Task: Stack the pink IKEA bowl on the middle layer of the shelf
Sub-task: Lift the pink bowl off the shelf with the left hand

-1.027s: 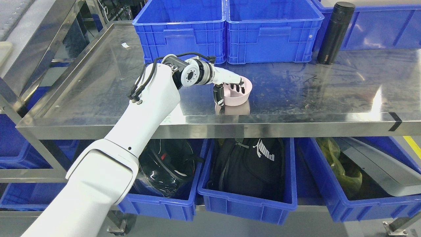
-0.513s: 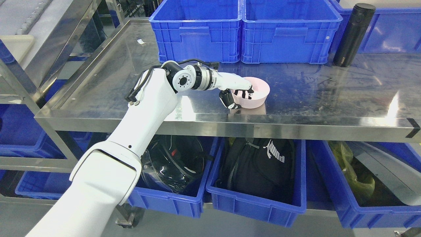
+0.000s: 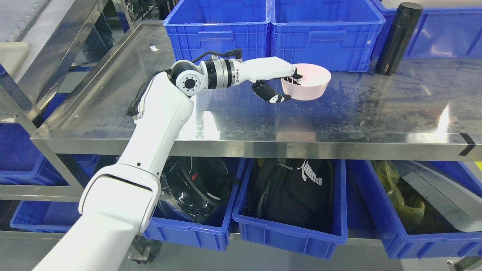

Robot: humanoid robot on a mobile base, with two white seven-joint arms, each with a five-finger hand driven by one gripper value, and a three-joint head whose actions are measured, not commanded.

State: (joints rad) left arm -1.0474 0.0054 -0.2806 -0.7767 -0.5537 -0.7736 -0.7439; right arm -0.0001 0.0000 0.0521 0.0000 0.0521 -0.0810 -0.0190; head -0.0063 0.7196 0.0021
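A pink bowl [image 3: 308,84] hangs just above the steel shelf top [image 3: 339,113], in front of the blue crates. My left hand [image 3: 287,86] is shut on the bowl's near-left rim, fingers inside and thumb under the outer wall. The white left arm reaches in from the lower left across the shelf's front edge. The bowl is level and appears lifted clear of the steel surface. No second pink bowl shows in view. My right arm is out of the picture.
Two blue crates [image 3: 216,28] [image 3: 325,30] stand at the back of the shelf, a black flask [image 3: 397,37] to their right. Below the shelf are blue bins holding a helmet [image 3: 196,188], a black bag [image 3: 293,192] and a yellow-green bag [image 3: 399,192].
The left hand has raised the pink bowl off the steel surface and carried it right and toward the back. The camera view also shifted slightly between frames.
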